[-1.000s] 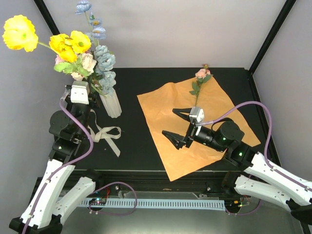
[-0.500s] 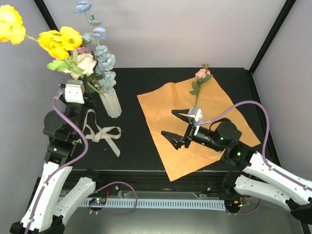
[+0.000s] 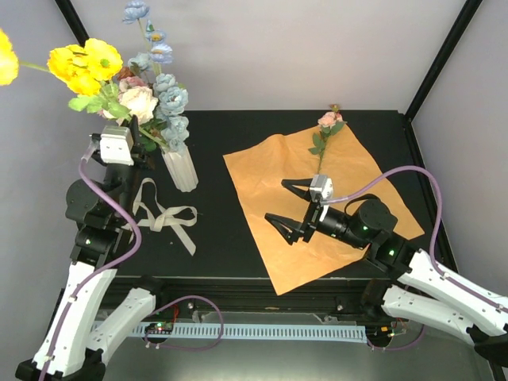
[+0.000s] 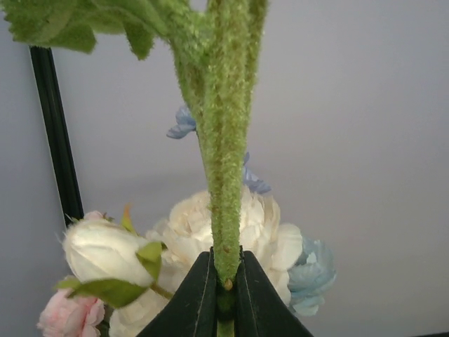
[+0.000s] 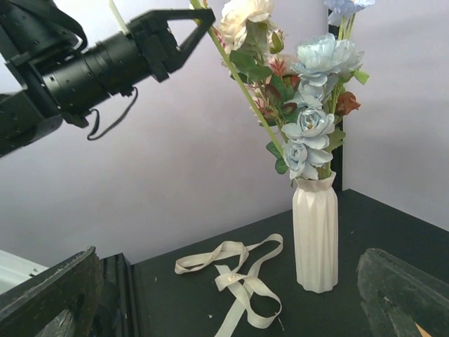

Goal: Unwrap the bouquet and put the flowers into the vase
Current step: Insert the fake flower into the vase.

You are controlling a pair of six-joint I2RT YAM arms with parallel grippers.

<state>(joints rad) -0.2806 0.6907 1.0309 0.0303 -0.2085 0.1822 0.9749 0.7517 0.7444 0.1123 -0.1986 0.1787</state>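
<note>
At the far left of the table (image 3: 230,135) we see the vase (image 3: 181,169) standing upright, with blue flowers (image 3: 170,99) and a cream and a pink bloom rising from its mouth. Just left of it, the left gripper (image 3: 133,131) is clenched on the fuzzy green stem (image 4: 226,140) of the yellow flowers (image 3: 83,67), whose heads hang high above and to the left of the vase. From the right wrist view this stem slants down toward the vase's neck; its lower end is lost among the blue blooms, so we cannot tell whether it sits inside. A cream ribbon (image 3: 171,216) lies loose on the table just near of the vase. On the right, the orange paper (image 3: 262,171) lies spread flat, holding one pink flower (image 3: 329,121) at its far edge. The right gripper (image 3: 275,199) hovers over the paper's near-left part, jaws spread wide, grasping nothing.
</note>
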